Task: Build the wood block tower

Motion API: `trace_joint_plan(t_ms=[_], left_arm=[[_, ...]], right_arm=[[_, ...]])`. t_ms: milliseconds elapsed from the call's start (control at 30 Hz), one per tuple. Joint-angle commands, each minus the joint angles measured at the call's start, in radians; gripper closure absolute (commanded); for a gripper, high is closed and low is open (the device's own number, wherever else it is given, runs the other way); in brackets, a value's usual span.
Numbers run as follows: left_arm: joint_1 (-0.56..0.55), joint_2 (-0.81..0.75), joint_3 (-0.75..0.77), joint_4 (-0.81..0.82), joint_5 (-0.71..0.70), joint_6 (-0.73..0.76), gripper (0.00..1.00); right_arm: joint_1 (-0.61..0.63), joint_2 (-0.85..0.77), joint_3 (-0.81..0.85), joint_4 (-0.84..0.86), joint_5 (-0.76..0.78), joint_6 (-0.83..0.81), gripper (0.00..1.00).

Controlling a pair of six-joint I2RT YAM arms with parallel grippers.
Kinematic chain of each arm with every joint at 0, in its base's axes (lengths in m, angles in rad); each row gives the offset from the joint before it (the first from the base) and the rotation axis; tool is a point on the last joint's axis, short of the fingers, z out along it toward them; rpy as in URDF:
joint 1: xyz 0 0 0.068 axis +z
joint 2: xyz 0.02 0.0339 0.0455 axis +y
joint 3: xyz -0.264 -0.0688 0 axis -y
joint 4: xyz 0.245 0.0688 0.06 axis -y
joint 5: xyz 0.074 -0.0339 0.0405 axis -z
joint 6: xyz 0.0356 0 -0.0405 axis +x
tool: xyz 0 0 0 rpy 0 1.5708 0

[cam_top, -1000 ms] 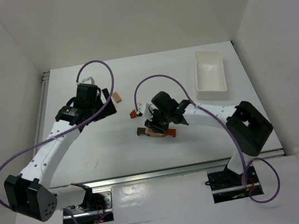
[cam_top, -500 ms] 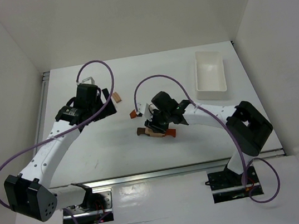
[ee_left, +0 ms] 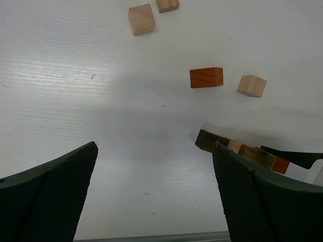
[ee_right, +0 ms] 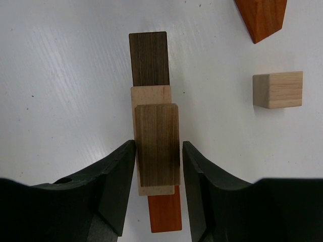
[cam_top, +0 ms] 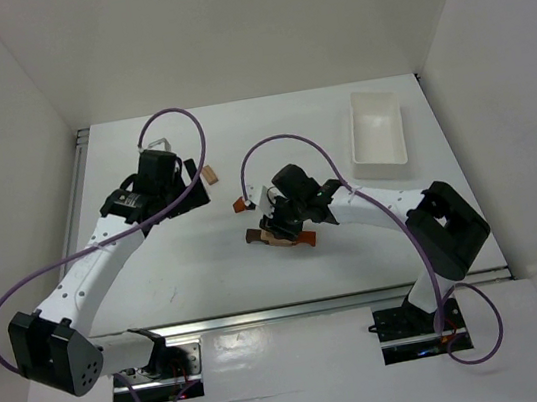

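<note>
The wood block tower [ee_right: 157,151] is a low stack: a mid-brown bar lies on a tan bar [ee_right: 150,94], which rests across a dark bar [ee_right: 149,58] and an orange bar [ee_right: 166,214]. My right gripper [ee_right: 158,146] straddles the top bar, open just wider than it. A thin gap shows at the right finger [ee_right: 202,176]. From above, that gripper [cam_top: 277,225] sits over the stack [cam_top: 274,238] mid-table. My left gripper [ee_left: 154,151] is wide open over bare table, holding nothing, with the stack [ee_left: 237,148] beside its right finger.
Loose pieces lie around: two tan blocks [ee_left: 141,19] farther off, an orange wedge [ee_right: 260,17] and a tan cube [ee_right: 278,89] by the stack. A white tray [cam_top: 377,131] stands back right.
The right gripper's jaws have parted slightly from the top bar. Both arms and the blocks stay where they were.
</note>
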Motion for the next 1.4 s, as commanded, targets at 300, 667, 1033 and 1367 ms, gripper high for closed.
trace_joint_plan(t_ms=[300, 667, 1033, 1367], left_arm=[[-0.004, 0.014, 0.038, 0.011, -0.01, 0.006, 0.0], [-0.004, -0.04, 0.012, -0.006, -0.042, -0.018, 0.0], [-0.004, 0.02, 0.16, -0.226, -0.224, -0.285, 0.0], [-0.013, -0.274, 0.035, -0.385, -0.324, -0.495, 0.0]], right_arm=[[0.006, -0.036, 0.013, 0.061, 0.018, 0.014, 0.37], [0.006, -0.254, -0.065, 0.262, 0.035, 0.037, 0.0], [-0.004, 0.006, 0.154, 0.331, 0.224, 0.196, 0.0], [0.006, 0.564, 0.792, 0.106, 0.333, 0.441, 0.0]])
